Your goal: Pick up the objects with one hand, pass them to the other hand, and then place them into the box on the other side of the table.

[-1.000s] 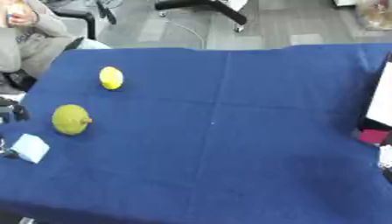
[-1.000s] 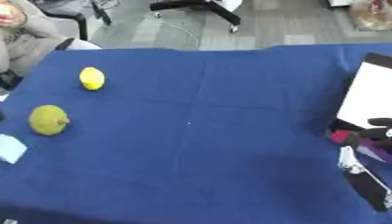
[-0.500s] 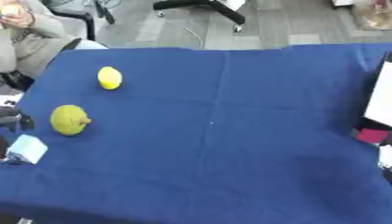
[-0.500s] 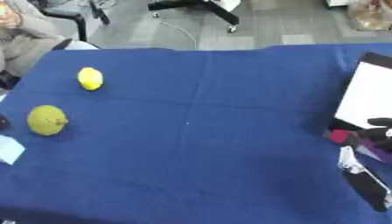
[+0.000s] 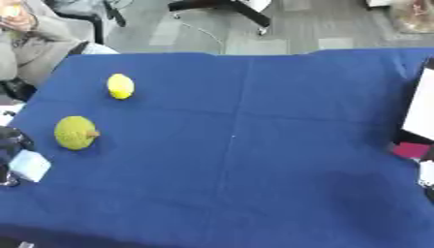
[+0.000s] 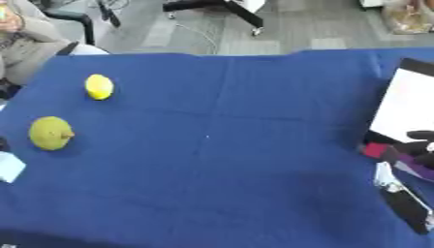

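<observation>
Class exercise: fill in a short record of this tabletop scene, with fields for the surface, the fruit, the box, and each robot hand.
Surface: table under a blue cloth
Fruit: yellow lemon far left; green-yellow fruit nearer, apart from it
Box: white box at right edge
Left hand: left hand at left edge, fingers unclear
Right hand: right hand at right edge below the box, fingers unclear

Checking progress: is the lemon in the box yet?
Out. The lemon lies on the blue tablecloth at far left; the white box stands right.

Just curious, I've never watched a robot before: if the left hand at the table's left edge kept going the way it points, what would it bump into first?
Probably the yellow-green fruit, the nearest thing beyond the left hand. Little of the hand shows, so its exact heading is uncertain.
</observation>
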You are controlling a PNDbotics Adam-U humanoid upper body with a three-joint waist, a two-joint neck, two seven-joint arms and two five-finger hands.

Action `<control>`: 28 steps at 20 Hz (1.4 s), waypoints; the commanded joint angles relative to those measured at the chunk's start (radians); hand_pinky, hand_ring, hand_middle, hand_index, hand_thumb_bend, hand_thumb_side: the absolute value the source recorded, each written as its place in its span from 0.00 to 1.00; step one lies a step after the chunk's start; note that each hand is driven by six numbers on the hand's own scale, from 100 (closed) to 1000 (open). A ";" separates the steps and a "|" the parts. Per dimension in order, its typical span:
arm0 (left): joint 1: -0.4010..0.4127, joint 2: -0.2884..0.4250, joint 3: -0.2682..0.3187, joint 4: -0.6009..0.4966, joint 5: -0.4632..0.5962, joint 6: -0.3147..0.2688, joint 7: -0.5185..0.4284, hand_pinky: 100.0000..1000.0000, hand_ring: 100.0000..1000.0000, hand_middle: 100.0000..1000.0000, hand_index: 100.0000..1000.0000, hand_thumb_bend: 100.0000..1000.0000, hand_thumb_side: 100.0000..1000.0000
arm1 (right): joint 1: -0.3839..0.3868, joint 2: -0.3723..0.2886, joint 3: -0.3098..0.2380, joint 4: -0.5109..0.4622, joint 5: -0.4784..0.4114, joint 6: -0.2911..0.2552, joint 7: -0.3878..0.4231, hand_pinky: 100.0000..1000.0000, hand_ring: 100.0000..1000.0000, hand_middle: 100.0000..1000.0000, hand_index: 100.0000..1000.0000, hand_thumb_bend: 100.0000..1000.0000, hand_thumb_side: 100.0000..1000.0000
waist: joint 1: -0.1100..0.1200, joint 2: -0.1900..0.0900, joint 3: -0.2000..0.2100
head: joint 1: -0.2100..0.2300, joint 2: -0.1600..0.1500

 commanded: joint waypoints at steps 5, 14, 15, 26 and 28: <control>-0.003 0.028 0.067 -0.077 0.037 0.039 0.085 0.69 0.42 0.38 0.51 0.20 0.00 | -0.006 -0.003 -0.002 -0.019 -0.001 0.000 -0.003 0.47 0.93 0.61 0.49 0.00 0.20 | -0.015 -0.017 0.005 | -0.007 -0.002; -0.041 -0.006 0.205 -0.238 0.118 0.021 0.230 0.65 0.36 0.32 0.41 0.13 0.00 | -0.004 -0.014 -0.003 -0.026 0.001 0.003 -0.002 0.48 0.93 0.62 0.49 0.00 0.16 | -0.020 -0.022 0.021 | -0.023 -0.002; -0.057 -0.016 0.230 -0.265 0.135 0.006 0.246 0.65 0.36 0.32 0.41 0.13 0.00 | -0.006 -0.018 -0.001 -0.030 0.000 0.003 0.001 0.48 0.93 0.62 0.49 0.00 0.16 | -0.022 -0.023 0.023 | -0.025 -0.002; -0.242 -0.265 0.148 -0.551 0.311 -0.127 0.423 0.60 0.34 0.31 0.37 0.00 0.00 | -0.087 -0.090 0.061 -0.111 -0.033 -0.008 0.103 0.51 0.90 0.63 0.59 0.00 0.00 | -0.060 -0.020 0.009 | -0.024 -0.002; -0.253 -0.310 0.103 -0.588 0.339 -0.108 0.451 0.60 0.35 0.32 0.38 0.00 0.00 | -0.121 -0.104 0.077 -0.113 -0.037 -0.023 0.123 0.52 0.90 0.63 0.65 0.00 0.00 | -0.071 -0.016 0.001 | -0.019 -0.002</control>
